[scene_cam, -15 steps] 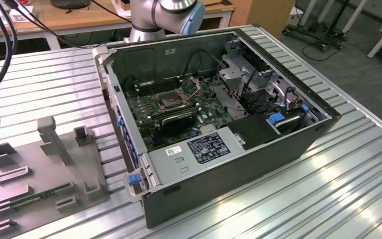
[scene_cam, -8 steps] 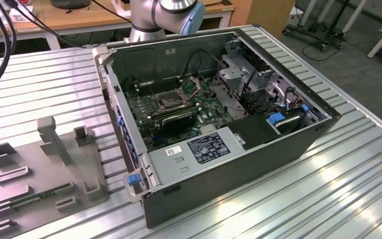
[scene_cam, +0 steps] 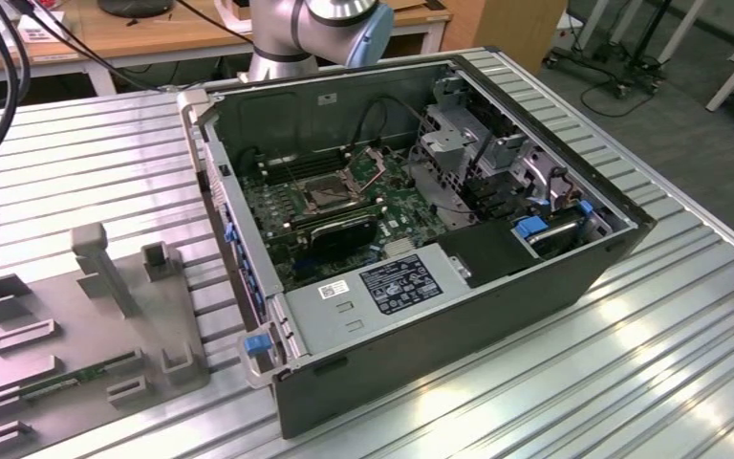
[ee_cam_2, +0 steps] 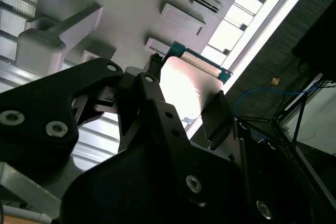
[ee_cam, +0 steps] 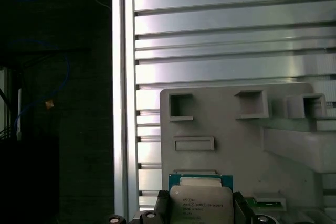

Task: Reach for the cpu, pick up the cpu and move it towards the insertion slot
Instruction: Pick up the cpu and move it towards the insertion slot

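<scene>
ribbed metal table, grey fixture tray on it. my gripper is closed narrowly on the cpu by two edges at the tray, well apart from the insertion slot. such a thin edge hold could slip or tilt, i reckon.

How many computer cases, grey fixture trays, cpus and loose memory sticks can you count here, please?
Computer case: 1
Grey fixture tray: 1
cpu, gripped by the gripper: 1
Memory stick lying on the tray: 1
Total: 4
</scene>
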